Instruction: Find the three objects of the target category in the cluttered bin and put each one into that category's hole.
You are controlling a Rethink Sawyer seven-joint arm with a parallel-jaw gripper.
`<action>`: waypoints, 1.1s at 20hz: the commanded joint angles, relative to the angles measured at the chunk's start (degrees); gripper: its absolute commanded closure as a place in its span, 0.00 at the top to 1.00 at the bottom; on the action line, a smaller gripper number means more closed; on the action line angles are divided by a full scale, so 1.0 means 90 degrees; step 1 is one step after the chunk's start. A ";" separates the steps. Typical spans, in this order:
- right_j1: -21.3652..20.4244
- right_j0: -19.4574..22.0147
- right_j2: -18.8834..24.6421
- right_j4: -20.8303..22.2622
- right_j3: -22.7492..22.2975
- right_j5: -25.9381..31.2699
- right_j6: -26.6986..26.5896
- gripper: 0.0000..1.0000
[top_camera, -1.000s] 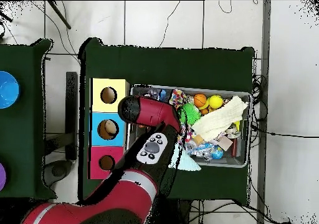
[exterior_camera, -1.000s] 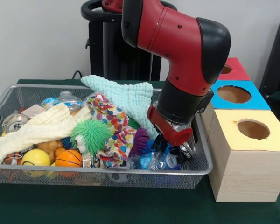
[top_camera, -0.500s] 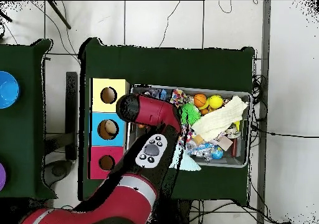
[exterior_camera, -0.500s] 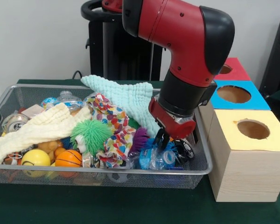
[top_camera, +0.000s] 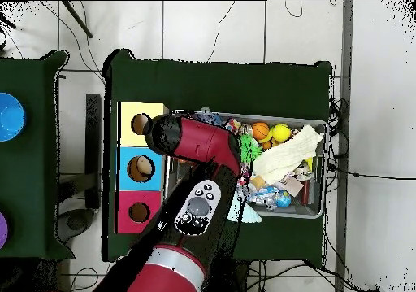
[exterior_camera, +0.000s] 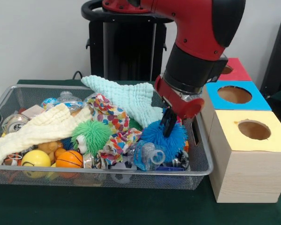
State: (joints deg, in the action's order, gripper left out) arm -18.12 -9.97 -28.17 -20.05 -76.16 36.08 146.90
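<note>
Claw [exterior_camera: 168, 127] of mine pinches the blue spiky ball [exterior_camera: 163, 136], just above the bin's [exterior_camera: 202, 169] right end; the yellow-topped box [exterior_camera: 254, 129] stands directly beside that end.

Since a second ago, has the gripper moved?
Yes. The gripper has risen out of the clutter at the wire bin's right end, lifting a blue spiky ball it is shut on.

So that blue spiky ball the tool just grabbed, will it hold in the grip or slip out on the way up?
The blue spiky ball looks soft, so it probably squashes under the tool rather than popping free. It seems light for its bulk. The tool grips near its top among the bristles, so it may sag or swing; the clear plastic bottle beside it could snag.
</note>
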 commanded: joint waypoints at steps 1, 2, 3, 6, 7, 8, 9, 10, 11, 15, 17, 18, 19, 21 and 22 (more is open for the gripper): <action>-0.0435 0.0133 0.0219 0.0047 -0.0178 0.0482 0.0704 0.00; -0.0465 0.0139 0.0219 0.0058 -0.0203 0.0487 0.0696 0.00; -0.0479 0.0133 0.0217 0.0068 -0.0209 0.0502 0.0703 0.00; -0.0490 0.0151 0.0241 0.0077 -0.0225 0.0491 0.0704 0.00; -0.0463 0.0159 0.0260 0.0077 -0.0233 0.0436 0.0712 0.00; -0.0446 0.0175 0.0292 0.0076 -0.0263 0.0358 0.0708 0.00; -0.0415 0.0171 0.0275 0.0086 -0.0245 0.0355 0.0723 0.00; -0.0385 0.0167 0.0258 0.0096 -0.0228 0.0352 0.0739 0.00; -0.0354 0.0163 0.0242 0.0107 -0.0210 0.0349 0.0754 0.00; -0.0218 0.0123 0.0136 0.0138 -0.0154 0.0345 0.0863 1.00; -0.0198 0.0138 0.0134 0.0149 -0.0179 0.0248 0.0828 1.00; -0.0195 0.0152 0.0149 0.0142 -0.0191 0.0215 0.0814 1.00; -0.0183 0.0147 0.0137 0.0138 -0.0190 0.0202 0.0816 1.00; -0.0177 0.0124 0.0105 0.0129 -0.0203 0.0226 0.0847 1.00; -0.0173 0.0108 0.0082 0.0126 -0.0203 0.0253 0.0868 1.00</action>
State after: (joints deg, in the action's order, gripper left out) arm -21.98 -9.90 -29.87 -20.05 -76.16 36.25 146.90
